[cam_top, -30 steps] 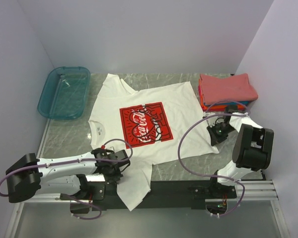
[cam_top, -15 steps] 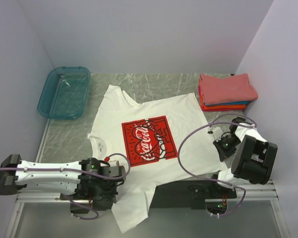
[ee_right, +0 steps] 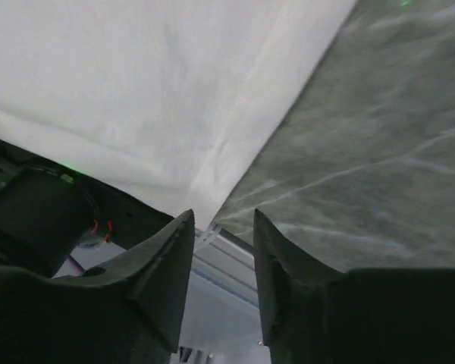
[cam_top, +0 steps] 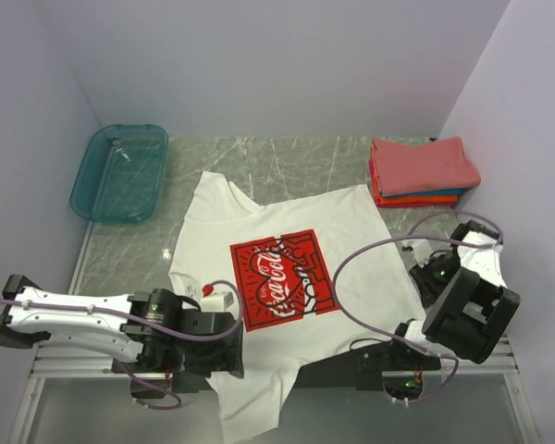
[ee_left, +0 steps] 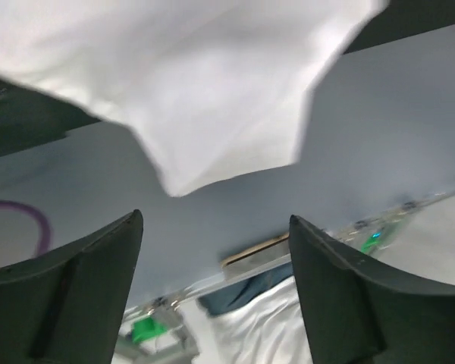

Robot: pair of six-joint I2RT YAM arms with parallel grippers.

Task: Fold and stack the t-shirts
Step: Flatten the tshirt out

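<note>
White tee (cam_top: 277, 277) sliding nearer than before, lying print-up on counter (cam_top: 287, 162), one sleeve hanging over near edge; folded tees (cam_top: 421, 171) sitting far right | left fingers (ee_left: 83, 280) standing wide apart, gripping nothing | right fingers (ee_right: 159, 273) standing narrowly apart, empty

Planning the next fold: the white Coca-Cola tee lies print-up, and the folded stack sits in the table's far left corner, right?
No: the folded stack sits in the far right corner; the teal bin holds the far left. The white Coca-Cola tee does lie print-up. The top external view shows it.

Blurry white tee (ee_left: 212, 83), cropped at top
</note>
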